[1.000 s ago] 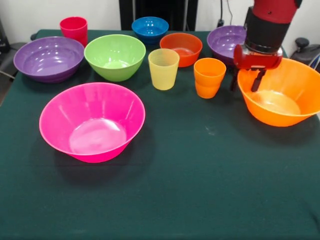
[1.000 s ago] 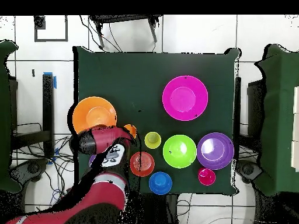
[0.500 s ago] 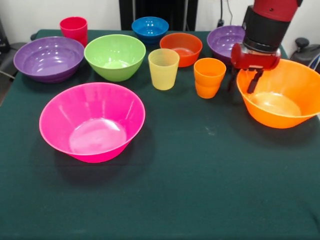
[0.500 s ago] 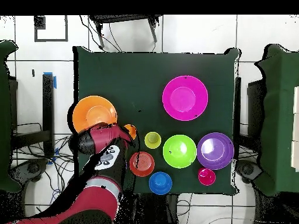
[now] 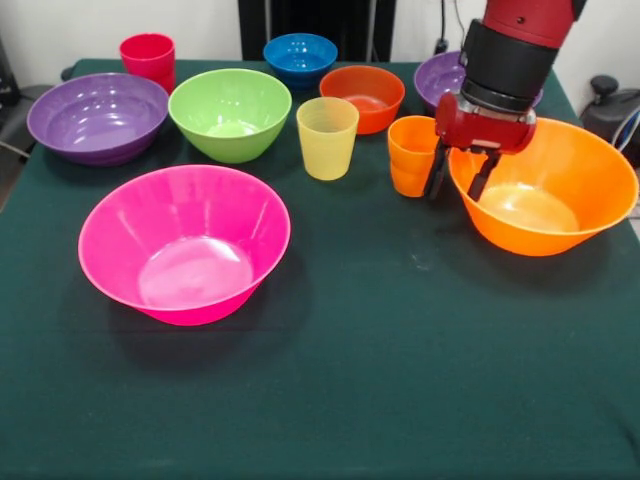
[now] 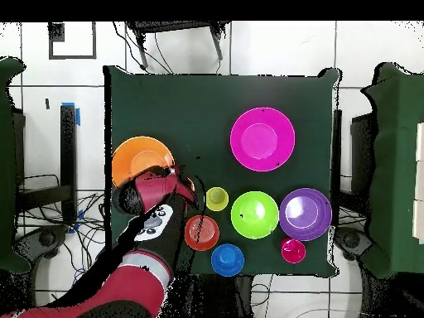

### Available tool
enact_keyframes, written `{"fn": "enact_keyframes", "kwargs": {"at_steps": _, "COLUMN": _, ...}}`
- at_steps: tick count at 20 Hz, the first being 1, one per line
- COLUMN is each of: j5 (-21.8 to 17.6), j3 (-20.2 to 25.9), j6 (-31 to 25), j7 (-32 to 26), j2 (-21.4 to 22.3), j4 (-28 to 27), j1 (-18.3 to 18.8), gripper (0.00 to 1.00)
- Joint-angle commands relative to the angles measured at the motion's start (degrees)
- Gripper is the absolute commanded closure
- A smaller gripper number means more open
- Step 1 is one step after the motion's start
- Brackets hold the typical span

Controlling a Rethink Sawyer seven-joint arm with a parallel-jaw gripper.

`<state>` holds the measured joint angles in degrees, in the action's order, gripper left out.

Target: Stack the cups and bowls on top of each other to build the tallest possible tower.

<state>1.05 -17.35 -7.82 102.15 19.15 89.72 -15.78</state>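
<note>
Jaws point(image 5: 460, 176) of mine straddle the left rim of the big orange bowl point(image 5: 560, 205), one finger inside the wall and one outside, open around that rim as far as I can judge; nothing is in their grip. From above, my arm covers part of that bowl, so the front view is what tells me this.

No tower exists yet, as far as I can see. Every piece sits alone on the green surface point(image 5: 400, 380). The large pink bowl point(image 5: 185, 243) lies well apart from the rest, nearest the front camera. Behind it stand a purple bowl point(image 5: 97, 116), a green bowl point(image 5: 230, 113), the small orange-red bowl point(image 5: 362, 97) and the small blue bowl point(image 5: 300, 56). A second purple bowl point(image 5: 443, 80) is partly hidden by my arm. The red cup point(image 5: 147, 58) stands at a far corner, the pale yellow cup point(image 5: 327, 137) sits by the green bowl, and the orange cup point(image 5: 412, 154) stands just beside the big orange bowl.

I judge this the very first step: all stacking remains to be done.
</note>
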Motion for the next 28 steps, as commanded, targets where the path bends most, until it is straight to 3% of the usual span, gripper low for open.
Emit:
{"fn": "enact_keyframes", "kwargs": {"at_steps": 1, "j5": -2.62, "j3": 0.97, "j6": 2.78, "j7": 5.17, "j2": -2.68, "j4": -4.97, "j1": -0.48, "gripper": 0.0}}
{"fn": "enact_keyframes", "kwargs": {"at_steps": 9, "j5": -1.82, "j3": 2.5, "j6": -0.8, "j7": 4.85, "j2": -1.48, "j4": -4.41, "j1": 0.09, "gripper": 0.0}}
{"fn": "enact_keyframes", "kwargs": {"at_steps": 15, "j5": 0.54, "j3": -0.52, "j6": -9.05, "j7": 6.5, "j2": 0.53, "j4": -4.42, "j1": -3.65, "gripper": 0.0}}
{"fn": "enact_keyframes", "kwargs": {"at_steps": 21, "j5": 0.1, "j3": -5.2, "j6": -15.57, "j7": 5.7, "j2": 0.13, "j4": -8.74, "j1": -6.42, "gripper": 0.0}}
{"fn": "enact_keyframes", "kwargs": {"at_steps": 28, "j5": 1.37, "j3": -4.73, "j6": -18.59, "j7": 8.67, "j2": 1.17, "j4": -7.82, "j1": -7.94, "gripper": 0.0}}
